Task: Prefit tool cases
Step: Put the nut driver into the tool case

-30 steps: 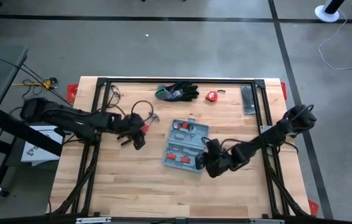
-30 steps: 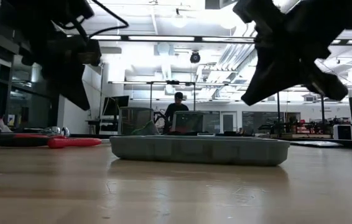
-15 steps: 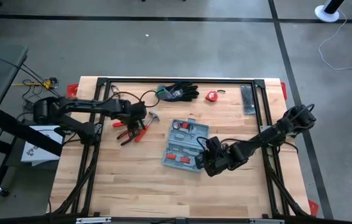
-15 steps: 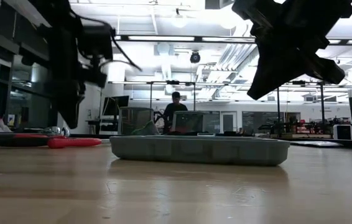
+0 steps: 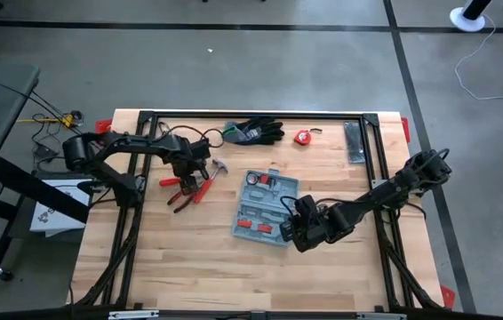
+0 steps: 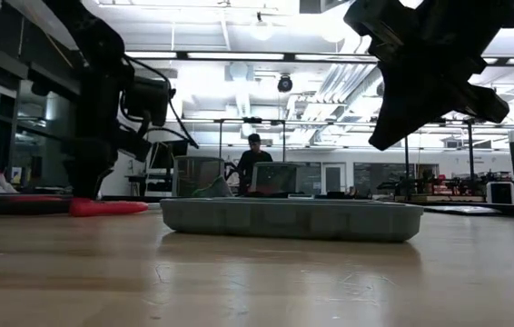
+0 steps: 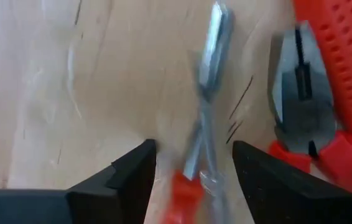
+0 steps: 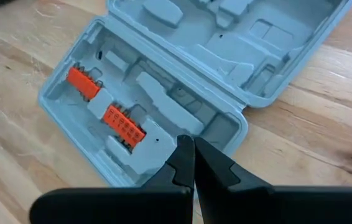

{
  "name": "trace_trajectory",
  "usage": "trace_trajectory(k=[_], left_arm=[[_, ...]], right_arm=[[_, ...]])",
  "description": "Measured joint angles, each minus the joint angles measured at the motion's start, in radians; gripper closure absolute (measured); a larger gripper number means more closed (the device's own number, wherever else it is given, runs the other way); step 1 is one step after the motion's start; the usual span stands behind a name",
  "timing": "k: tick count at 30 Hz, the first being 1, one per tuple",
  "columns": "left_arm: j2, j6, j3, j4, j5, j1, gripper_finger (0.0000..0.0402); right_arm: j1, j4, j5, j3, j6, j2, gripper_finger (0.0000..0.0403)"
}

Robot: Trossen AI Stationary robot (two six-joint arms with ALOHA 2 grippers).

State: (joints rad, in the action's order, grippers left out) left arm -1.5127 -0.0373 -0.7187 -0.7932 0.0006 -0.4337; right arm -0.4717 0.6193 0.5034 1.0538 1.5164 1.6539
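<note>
The grey-blue tool case (image 5: 265, 206) lies open on the table's middle, with orange bit holders (image 8: 123, 121) in its near half. My right gripper (image 5: 289, 233) hangs shut above the case's near right corner (image 8: 226, 124), clear of it in the low view (image 6: 386, 136). My left gripper (image 5: 187, 169) points down at the far left, open and low over loose tools. A slim red-handled tool (image 7: 204, 112) lies on the wood between its fingers, which stand on either side of it. Red-handled pliers (image 7: 313, 106) lie beside it.
A small hammer (image 5: 219, 167) lies right of the left gripper. Black-and-green gloves (image 5: 253, 132), a red tape measure (image 5: 302, 137) and a dark flat bar (image 5: 355, 142) lie along the far edge. A black frame (image 5: 260, 114) borders the table. Bare wood spreads toward the near edge.
My left gripper has shifted a little farther left and back, turned its wrist and sunk low over the loose tools. The red pliers and the case have stayed in place.
</note>
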Motion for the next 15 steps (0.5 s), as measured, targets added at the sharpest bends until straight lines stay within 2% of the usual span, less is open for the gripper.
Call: trace_trajectory(k=[3,6,12,15], left_arm=[[-0.044,0.014,-0.003,-0.007,0.003,0.0,0.0214],[-0.07,0.038,-0.006,-0.005,0.019,0.0,0.0247],[-0.063,0.062,-0.004,0.025,0.066,-0.001,0.0377],[-0.05,0.079,-0.014,0.035,0.076,-0.005,0.0387]], right_arm=[[0.0,-0.001,-0.007,0.0,-0.007,0.0,0.0402],[-0.003,0.0,-0.023,0.0,-0.008,0.0,0.0402],[-0.021,0.0,-0.031,0.0,-0.006,0.0,0.0402],[-0.028,0.0,-0.032,0.0,-0.002,0.0,0.0402]])
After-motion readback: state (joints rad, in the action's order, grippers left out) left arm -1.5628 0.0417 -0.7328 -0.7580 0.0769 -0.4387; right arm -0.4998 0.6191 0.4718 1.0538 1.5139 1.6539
